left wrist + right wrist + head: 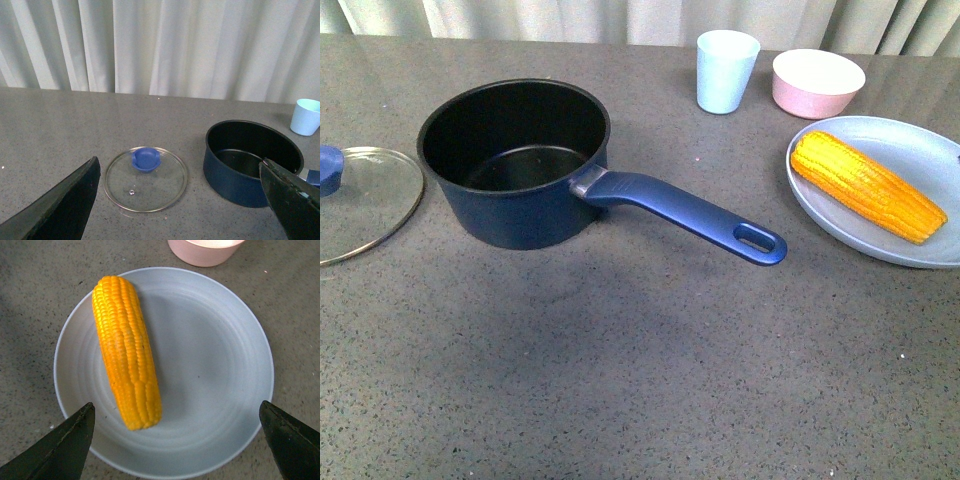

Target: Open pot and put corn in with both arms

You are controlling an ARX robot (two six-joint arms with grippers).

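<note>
Pot stands open and empty, left of centre on the desk, handle pointing right and toward the robot. Corn lies on a pale blue plate at far right, well apart from the pot, not yet gripped. Glass lid is off, flat on the desk just left of the pot. Opening therefore reads as done, and the corn pick is in hand. Right end effector hangs over the plate, fingers wide apart, with the cob off to one side of the gap. Judged next: centre over the cob, lower, close across its width. Left end effector is also spread and empty, facing lid and pot. Light blue cup and pink bowl stand behind. The pot handle crosses the likely carry path and needs clearing.
</note>
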